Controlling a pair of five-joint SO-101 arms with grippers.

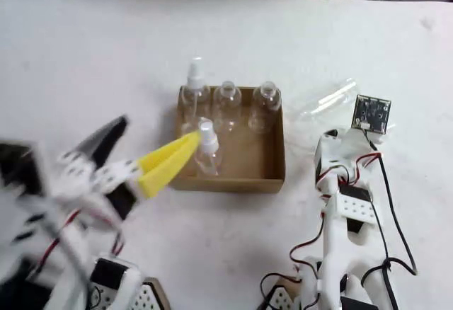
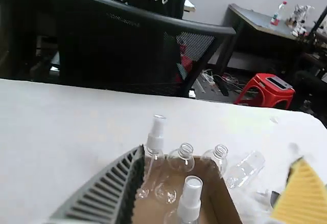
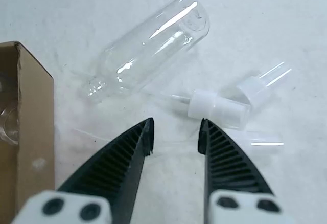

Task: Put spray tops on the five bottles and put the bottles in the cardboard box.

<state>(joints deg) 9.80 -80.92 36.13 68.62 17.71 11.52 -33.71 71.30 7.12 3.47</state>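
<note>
The cardboard box (image 1: 272, 161) stands mid-table. It holds two clear bottles with white spray tops (image 1: 195, 90) (image 1: 207, 147) and two bottles with bare necks (image 1: 227, 102) (image 1: 265, 106). In the left wrist view the same topped bottles (image 2: 155, 138) (image 2: 188, 202) and bare bottles (image 2: 183, 155) (image 2: 219, 155) stand upright. My left gripper (image 1: 159, 129) (image 2: 204, 203) is open and empty at the box's left side, its yellow finger over the rim by the front topped bottle. A fifth bottle (image 3: 153, 45) (image 1: 329, 101) lies right of the box beside a loose spray top (image 3: 219, 106). My right gripper (image 3: 176, 137) hangs open above them.
A clear cap (image 3: 260, 83) lies beside the loose spray top. The right arm (image 1: 345, 182) and its cables stand at the front right. Behind the table's far edge are a black chair (image 2: 138, 35) and a red stool (image 2: 265, 88).
</note>
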